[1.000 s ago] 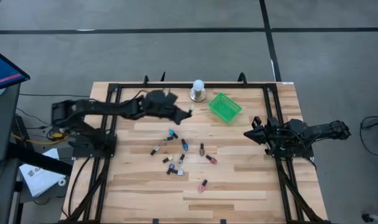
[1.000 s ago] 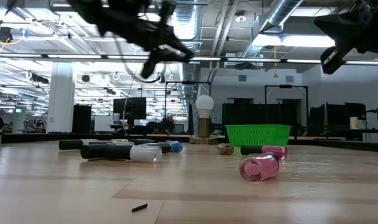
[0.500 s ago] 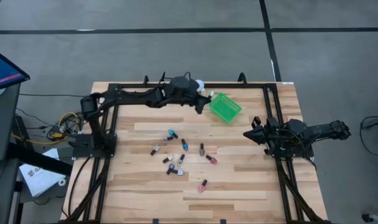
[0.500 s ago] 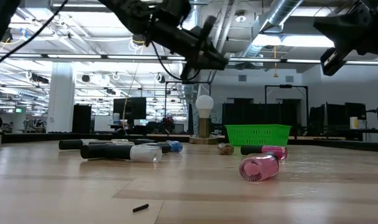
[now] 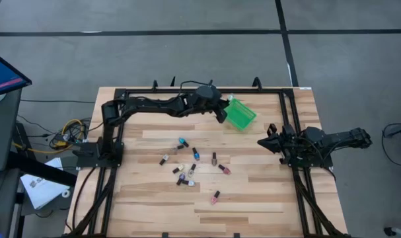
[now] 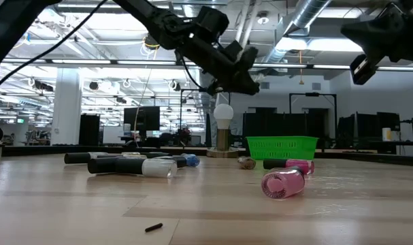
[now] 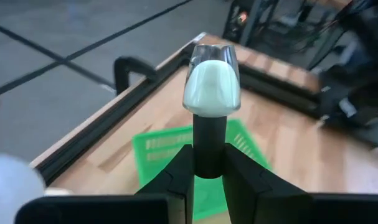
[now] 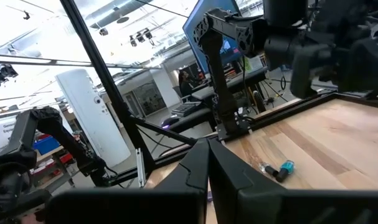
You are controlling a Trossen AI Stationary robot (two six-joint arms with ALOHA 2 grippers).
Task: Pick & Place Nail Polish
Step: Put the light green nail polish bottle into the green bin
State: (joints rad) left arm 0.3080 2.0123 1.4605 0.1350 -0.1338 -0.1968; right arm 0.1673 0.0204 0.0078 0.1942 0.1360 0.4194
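Note:
In the left wrist view, a nail polish bottle (image 7: 212,87) with a white body and dark cap sticks out past my left gripper (image 7: 208,163), which is shut on it. That gripper (image 5: 221,114) hangs above the left edge of the green basket (image 5: 240,114), well off the table (image 6: 241,76). Several more nail polish bottles (image 5: 190,163) lie on their sides on the wood in the middle of the table. My right gripper (image 5: 261,142) waits shut in the air at the table's right side. My left gripper pinches the bottle's dark cap (image 7: 209,134) between its two fingers (image 7: 179,177). The white body points away past the fingertips. The fingers slant down toward the table's right side, along the bottle. The bottle is lifted clear, over the green basket (image 7: 164,152).
A white-domed object on a metal base (image 6: 223,119) stands at the far edge, left of the basket (image 6: 281,146). A pink bottle (image 6: 283,184) lies nearest the low camera. Black frame rails (image 5: 187,90) run round the table's far, left and right sides.
My left gripper has carried the white bottle toward the table's right edge and a little down, from over the table's middle-left to the green basket's left edge. Its wrist has rolled on the way. It has stayed shut on the bottle.

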